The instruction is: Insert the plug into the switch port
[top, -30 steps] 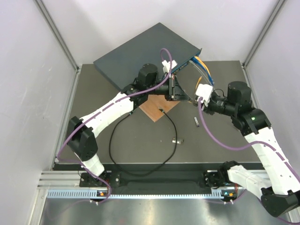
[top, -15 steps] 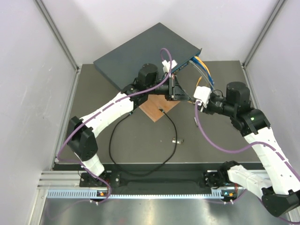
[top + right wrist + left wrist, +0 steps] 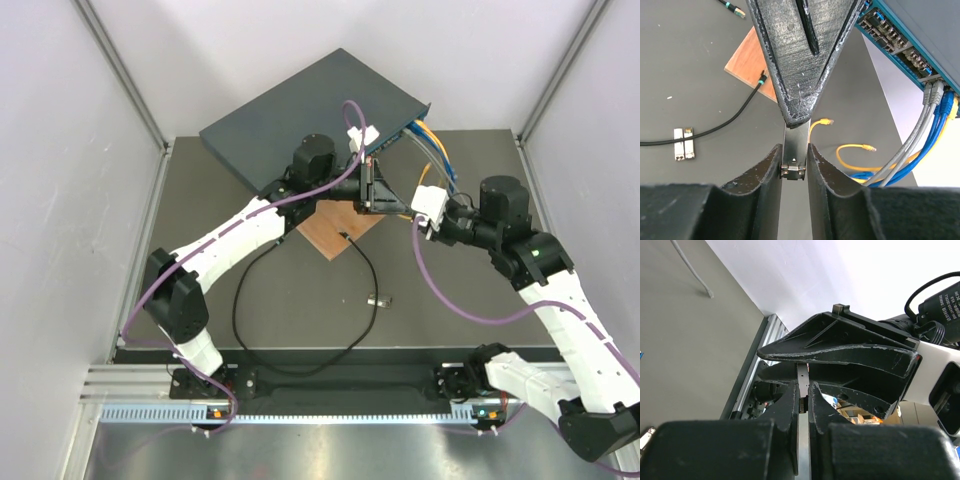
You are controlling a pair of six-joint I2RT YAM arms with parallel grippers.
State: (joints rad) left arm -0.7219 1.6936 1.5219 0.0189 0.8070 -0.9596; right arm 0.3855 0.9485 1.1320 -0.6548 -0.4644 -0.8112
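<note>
Top external view: over the last second the right gripper has barely moved. Its fingertips now meet those of the left gripper, just off the switch's front face. Both are at one small silver stick, the plug. The tip of the black cable lies untouched on the brown board, a little nearer to the switch's front than the grippers. As I judge it, this is a hand-over of the stick, and the task proper is under way. The plug has already been picked up, and the switch port waits.

The wrist views give what the overhead one cannot. Left wrist: the left jaws are pinched tight on the thin stick, with the right fingers looming opposite. Right wrist: the right jaws stand narrow, their pads seemingly pressing the stick's clipped end from both sides, while the left fingers hold its other end. Only this view shows the port row on the switch's teal face. It also shows blue, grey and yellow leads already plugged in at one end, and a spare stick lying well out from the switch.
</note>
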